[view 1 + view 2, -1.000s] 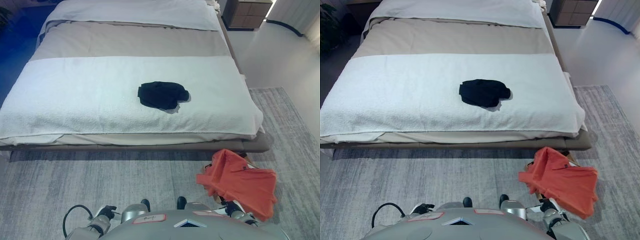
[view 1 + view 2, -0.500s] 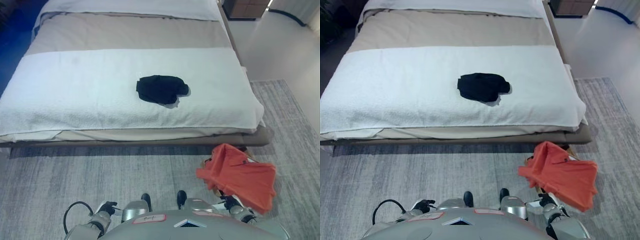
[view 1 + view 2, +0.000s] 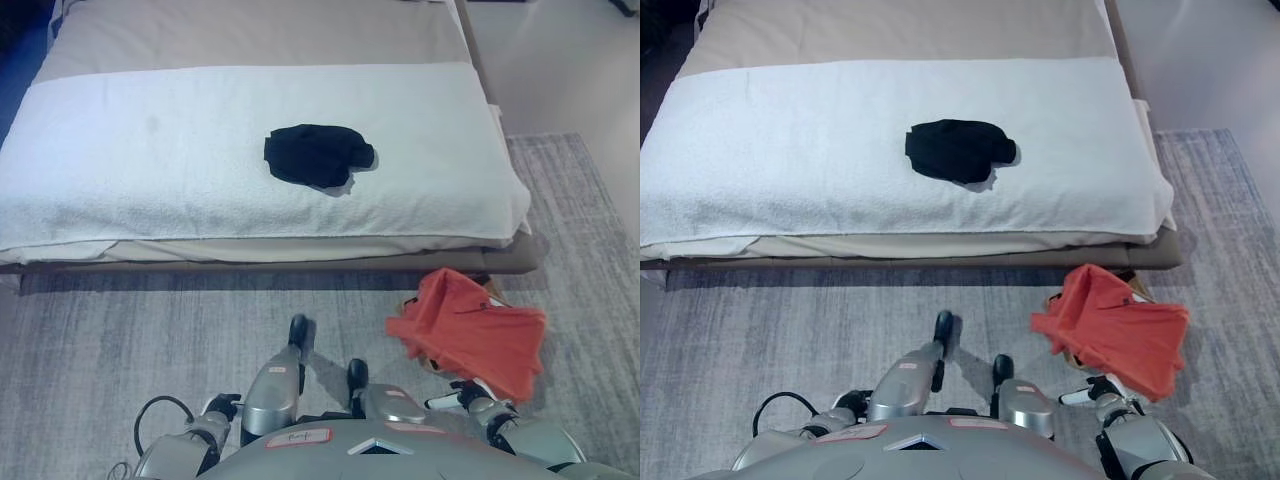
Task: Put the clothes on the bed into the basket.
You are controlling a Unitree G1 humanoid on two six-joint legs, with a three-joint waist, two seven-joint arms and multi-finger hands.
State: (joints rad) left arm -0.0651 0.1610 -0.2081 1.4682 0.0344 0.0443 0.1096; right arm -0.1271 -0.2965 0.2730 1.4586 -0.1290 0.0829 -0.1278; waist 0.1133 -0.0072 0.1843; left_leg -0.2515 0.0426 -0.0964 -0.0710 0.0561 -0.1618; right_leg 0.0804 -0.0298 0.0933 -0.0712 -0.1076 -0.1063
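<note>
The left robot hand [image 3: 222,407] sits low by the rug, its fingers too hidden to tell their state. A crumpled black garment [image 3: 316,155] lies mid-bed on the white blanket [image 3: 150,150]: soft, light, best pinched at its bunched middle. The right robot hand [image 3: 1103,389] is unreadable too, beside the orange shirt [image 3: 1113,330] draped over the basket [image 3: 493,290]

Two rounded, silver-grey metal arms show at the bottom edge, the left arm [image 3: 178,456] and the right arm [image 3: 537,441], both with a smooth, dull sheen and darker seams at the wrists. Each ends in a small dark hand: the left hand [image 3: 221,406] looks black throughout, while the right hand [image 3: 1103,389] is black with a white piece at its side.
</note>
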